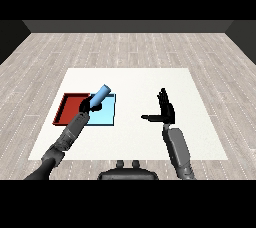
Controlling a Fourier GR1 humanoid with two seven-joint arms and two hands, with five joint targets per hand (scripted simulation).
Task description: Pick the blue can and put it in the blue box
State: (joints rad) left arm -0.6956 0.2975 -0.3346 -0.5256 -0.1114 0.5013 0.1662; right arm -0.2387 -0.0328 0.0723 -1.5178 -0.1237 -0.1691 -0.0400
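- Two trays side by side on desk [150, 137]: red tray [66, 108] left of blue tray [107, 117].
- Left hand [90, 105] fingers curled round blue can [101, 93], tilted, above blue tray's left part.
- Lower it centred, clear of the rim next to the red tray, then release.
- Right hand [167, 112] right of blue tray, fingers straight, empty; bare desk between.

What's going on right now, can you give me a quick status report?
Left hand curled round blue can, can tilted, above the blue tray. Right hand open, holding nothing. Red tray alongside. Nothing in the way.
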